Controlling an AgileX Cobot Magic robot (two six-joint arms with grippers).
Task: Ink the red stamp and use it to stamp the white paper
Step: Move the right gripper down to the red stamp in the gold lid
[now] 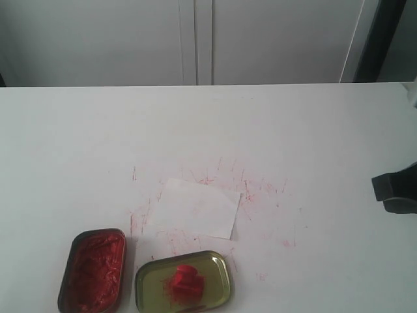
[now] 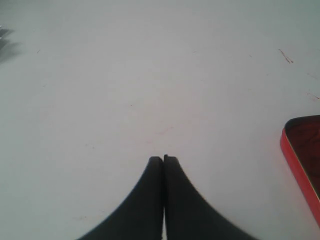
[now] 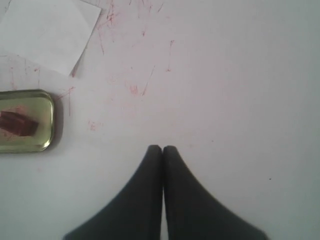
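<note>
stamp: red stamp [image 1: 184,280] lies in the gold tray [image 1: 144,290] near the desk's [image 1: 313,150] front edge
paper: white paper [image 1: 194,208] flat, just behind the tray
left end effector [image 2: 163,159]: fully closed, empty
right end effector [image 3: 162,149]: fully closed, empty

The right gripper [image 3: 162,148] hangs above the white tabletop [image 3: 240,90], its 2 black fingers [image 3: 145,190] pressed flat together so that the tips meet with no gap. Thin red streaks and smudges [image 3: 134,89] mark the tabletop ahead of the tips. Off to one side, apart from the gripper, sits a shiny yellow-gold tray [image 3: 47,117], cut by the frame edge; the red stamp [image 3: 19,124] lies in it, dark and blurred. The white paper [image 3: 45,30] lies flat near the tray, 1 corner pointing toward it, without touching.
</note>
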